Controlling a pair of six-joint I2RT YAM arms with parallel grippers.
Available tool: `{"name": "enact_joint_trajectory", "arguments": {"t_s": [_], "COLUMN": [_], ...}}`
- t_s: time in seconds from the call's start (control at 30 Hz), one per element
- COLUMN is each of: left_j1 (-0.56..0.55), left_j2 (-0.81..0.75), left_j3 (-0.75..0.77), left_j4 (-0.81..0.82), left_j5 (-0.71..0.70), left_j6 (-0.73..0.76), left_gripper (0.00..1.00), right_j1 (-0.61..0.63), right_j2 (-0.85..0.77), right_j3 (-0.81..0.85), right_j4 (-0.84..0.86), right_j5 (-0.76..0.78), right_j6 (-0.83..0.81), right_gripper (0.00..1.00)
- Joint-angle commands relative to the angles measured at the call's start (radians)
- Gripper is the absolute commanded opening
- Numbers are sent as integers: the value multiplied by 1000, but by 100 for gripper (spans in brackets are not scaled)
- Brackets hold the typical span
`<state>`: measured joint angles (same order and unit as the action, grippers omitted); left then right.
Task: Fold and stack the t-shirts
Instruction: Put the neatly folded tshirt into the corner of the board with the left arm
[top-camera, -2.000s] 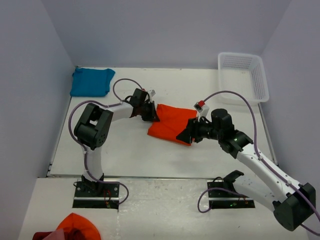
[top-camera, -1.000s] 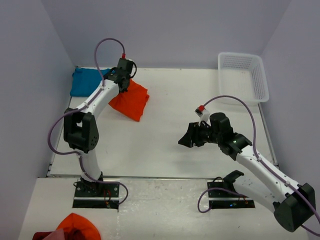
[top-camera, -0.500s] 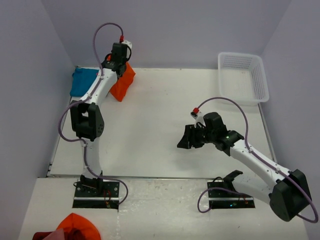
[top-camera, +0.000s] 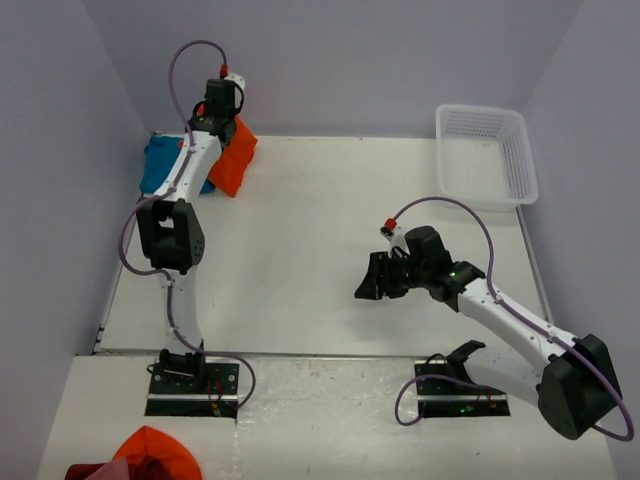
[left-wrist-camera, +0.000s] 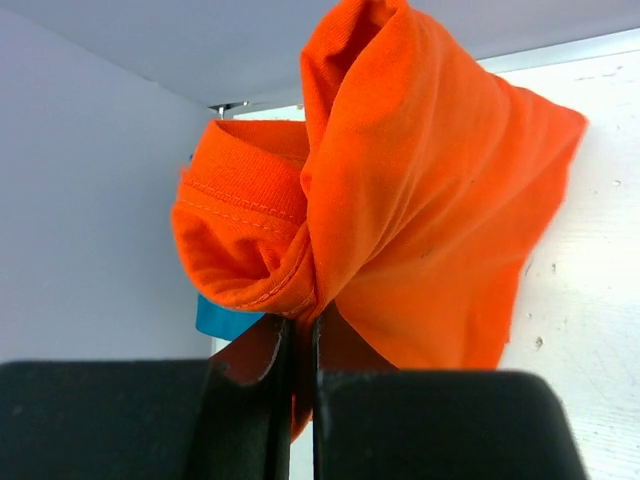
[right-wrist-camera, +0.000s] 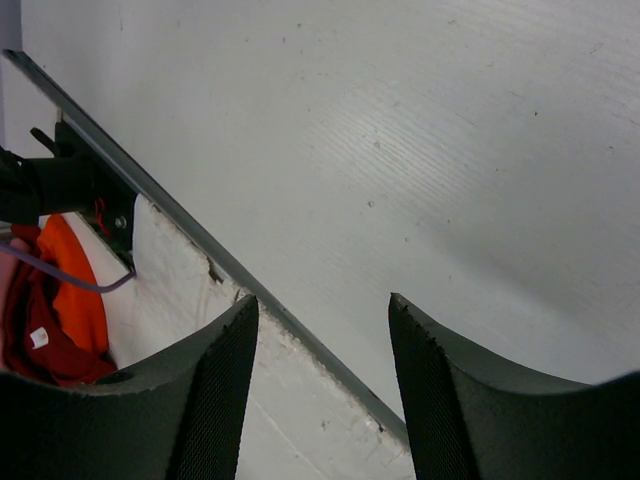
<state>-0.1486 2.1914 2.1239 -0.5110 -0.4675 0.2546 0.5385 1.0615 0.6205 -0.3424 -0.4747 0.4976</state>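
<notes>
One table (top-camera: 330, 200): white surface. Both arm bases are bolted at its near edge.
Basket (top-camera: 485, 150): white, mesh-walled. It stands in the far right corner of the table, well apart from both arms.
Left arm (top-camera: 190, 175): stretched from the near edge to the far left corner, with the wrist raised against the back wall.
Teal-blue t-shirt (top-camera: 160, 168): lies in the far left corner of the table. The left arm crosses its right side in the overhead view.
Orange t-shirt (top-camera: 233, 158): folded into a flat panel and hanging directly below the left gripper, over the far left corner. Its lower part sits just beside the teal-blue t-shirt. Contact with the table or with the other shirt cannot be determined.
Left gripper (left-wrist-camera: 297, 335): jaws pinched nearly together on a fold of the orange t-shirt. The collar rib curls to the left of the fingertips.
Right gripper (right-wrist-camera: 322, 302): jaws about half open, holding nothing. It hovers low over bare table, right of centre and toward the near edge.
Cloth pile (top-camera: 150, 455): orange and dark red, off the table, in front of the left arm base.
</notes>
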Motion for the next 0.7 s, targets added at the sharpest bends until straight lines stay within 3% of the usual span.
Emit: {"name": "enact_joint_trajectory", "arguments": {"t_s": [0.0, 0.67], "left_j1": [21, 106], "left_j2": [-33, -48], "left_j3": [76, 77], "left_j4": [72, 89], "left_j5": [6, 56], "left_j6": [28, 11], "left_gripper": [0, 0], "right_j1": [5, 6], "right_j2": [12, 11], "right_j3": [-7, -18], "right_j4": [28, 5], "right_j5": [-21, -2], "right_j6": [9, 22], "right_gripper": [56, 56]}}
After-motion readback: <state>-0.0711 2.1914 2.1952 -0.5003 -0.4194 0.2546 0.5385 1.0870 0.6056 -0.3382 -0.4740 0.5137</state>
